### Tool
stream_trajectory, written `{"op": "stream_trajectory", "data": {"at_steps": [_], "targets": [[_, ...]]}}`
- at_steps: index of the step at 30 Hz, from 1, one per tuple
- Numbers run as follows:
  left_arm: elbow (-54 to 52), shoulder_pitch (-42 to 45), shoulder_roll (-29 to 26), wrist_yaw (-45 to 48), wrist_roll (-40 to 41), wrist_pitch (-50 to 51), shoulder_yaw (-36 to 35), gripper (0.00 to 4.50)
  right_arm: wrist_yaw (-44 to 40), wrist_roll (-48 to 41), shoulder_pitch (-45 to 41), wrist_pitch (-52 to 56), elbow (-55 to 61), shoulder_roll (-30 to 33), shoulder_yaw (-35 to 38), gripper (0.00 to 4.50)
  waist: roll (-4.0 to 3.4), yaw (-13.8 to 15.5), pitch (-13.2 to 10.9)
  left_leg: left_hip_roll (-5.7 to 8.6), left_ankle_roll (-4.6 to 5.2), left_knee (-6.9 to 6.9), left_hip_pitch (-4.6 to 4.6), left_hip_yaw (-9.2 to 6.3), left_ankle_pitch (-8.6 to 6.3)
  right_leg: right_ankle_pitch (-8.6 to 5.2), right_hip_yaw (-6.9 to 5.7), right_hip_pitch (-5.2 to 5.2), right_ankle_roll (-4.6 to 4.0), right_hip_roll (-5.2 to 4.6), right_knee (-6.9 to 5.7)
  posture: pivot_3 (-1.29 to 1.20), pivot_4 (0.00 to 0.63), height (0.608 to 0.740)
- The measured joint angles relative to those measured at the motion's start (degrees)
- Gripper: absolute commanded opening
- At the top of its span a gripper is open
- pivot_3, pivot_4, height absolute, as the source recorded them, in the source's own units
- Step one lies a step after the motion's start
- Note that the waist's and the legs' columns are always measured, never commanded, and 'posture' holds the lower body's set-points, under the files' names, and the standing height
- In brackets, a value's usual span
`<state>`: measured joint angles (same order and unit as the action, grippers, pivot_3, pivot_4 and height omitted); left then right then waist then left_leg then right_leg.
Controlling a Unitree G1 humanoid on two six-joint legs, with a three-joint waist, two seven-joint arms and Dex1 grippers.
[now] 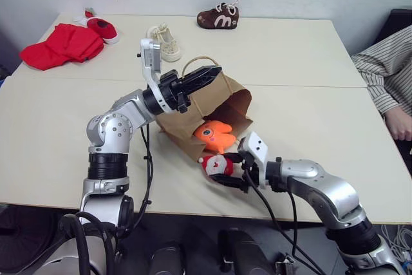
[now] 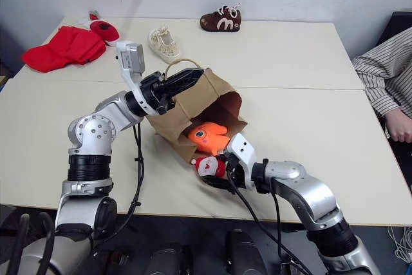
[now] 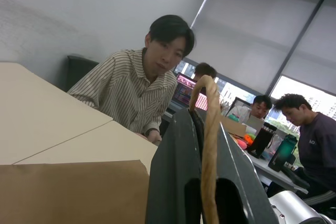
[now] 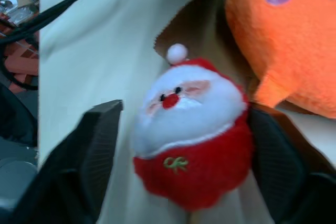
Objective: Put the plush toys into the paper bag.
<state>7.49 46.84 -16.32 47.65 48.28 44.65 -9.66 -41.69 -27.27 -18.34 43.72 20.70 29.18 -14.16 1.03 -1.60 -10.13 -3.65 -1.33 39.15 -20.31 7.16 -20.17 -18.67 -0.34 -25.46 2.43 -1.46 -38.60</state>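
Brown kraft paper bag (image 1: 215,104) lies on its side on the tabletop (image 1: 309,127), mouth toward the robot, its loop handle (image 3: 210,145) pinched in the shut left claw (image 1: 205,76), which holds the mouth up. The orange fish plush (image 1: 215,136) lies at the bag's mouth, seemingly only partly inside. The smaller Santa plush (image 4: 191,129) sits on the tabletop just outside, between the parted fingers of the right claw (image 1: 230,170); whether they grip it cannot be told. Both toys likely still need pushing in.
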Motion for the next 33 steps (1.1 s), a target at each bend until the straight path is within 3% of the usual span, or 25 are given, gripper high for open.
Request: {"op": "stream_trajectory", "data": {"at_steps": [5,7,9,13,16,19,23,27,33], "targets": [[0.0,0.0,0.0,0.0,-0.1,-0.1,0.0,0.0,-1.1,0.8,-0.3,-1.3,-0.6,-0.1,-0.5,0.7,0.0,0.0,0.0,0.0,0.0,0.0,0.0,-0.01,0.0,0.0,-0.01,0.0,0.0,0.0,0.0,0.0,0.15,0.74],[0.0,0.0,0.1,0.0,-0.2,-0.1,0.1,0.0,-4.4,-1.2,1.0,-2.2,-0.1,1.2,0.8,0.26,0.0,0.1,0.0,0.01,0.0,0.0,-0.02,-0.03,0.0,0.0,-0.03,0.0,0.0,0.0,0.02,0.0,0.15,0.74],[0.1,0.0,-0.2,0.1,-0.2,-0.2,-0.1,0.0,-9.6,-4.9,3.0,-2.9,1.7,4.4,4.2,0.2,0.0,0.2,0.0,0.02,0.02,0.0,-0.06,-0.09,-0.01,0.0,-0.08,0.02,0.01,-0.01,0.07,0.0,0.15,0.74],[0.0,0.0,-0.2,0.2,-0.2,-0.2,-0.2,0.0,-12.0,-13.8,3.4,-1.7,3.7,4.9,12.7,0.2,0.02,0.0,0.0,0.01,0.01,0.02,-0.03,-0.12,-0.01,0.01,-0.09,0.04,0.01,0.0,0.03,0.0,0.15,0.74],[0.0,0.0,0.0,0.7,0.0,0.3,-0.2,0.0,-7.6,-17.5,-0.1,0.1,2.3,1.5,17.2,0.2,0.02,-0.4,0.0,-0.01,-0.01,0.01,0.01,-0.09,0.0,0.0,-0.07,0.04,0.0,0.02,-0.03,0.0,0.15,0.74],[0.0,0.2,0.4,1.0,1.9,1.8,-0.6,0.0,0.4,-9.0,-6.5,-2.6,-3.8,-2.7,12.9,0.2,0.02,-0.5,0.0,-0.01,-0.03,0.0,0.02,-0.08,0.01,-0.01,-0.06,0.03,-0.03,0.01,-0.04,0.0,0.15,0.74],[-0.3,0.4,0.6,1.5,3.7,4.2,-0.5,0.0,11.3,1.7,-12.3,-7.8,-15.1,-13.3,7.6,0.2,0.01,-0.4,0.0,-0.02,-0.03,-0.02,-0.05,-0.07,0.01,-0.02,-0.06,-0.06,-0.05,0.0,-0.04,0.0,0.15,0.74],[-0.3,0.5,0.6,1.9,4.3,6.0,-0.4,0.0,22.6,10.8,-17.8,-16.6,-25.9,-22.7,6.9,0.2,0.01,-0.6,0.0,-0.02,-0.03,0.0,-0.07,-0.07,0.02,-0.02,-0.09,-0.07,-0.05,-0.03,-0.05,0.0,0.15,0.74],[-0.3,0.5,0.6,1.6,4.1,5.6,-0.5,0.0,25.7,12.1,-18.6,-17.5,-29.6,-27.4,7.9,2.21,0.01,-0.6,0.0,-0.03,-0.02,-0.01,-0.08,-0.08,0.01,-0.02,-0.1,-0.06,-0.05,-0.05,-0.1,0.0,0.15,0.74]]}}
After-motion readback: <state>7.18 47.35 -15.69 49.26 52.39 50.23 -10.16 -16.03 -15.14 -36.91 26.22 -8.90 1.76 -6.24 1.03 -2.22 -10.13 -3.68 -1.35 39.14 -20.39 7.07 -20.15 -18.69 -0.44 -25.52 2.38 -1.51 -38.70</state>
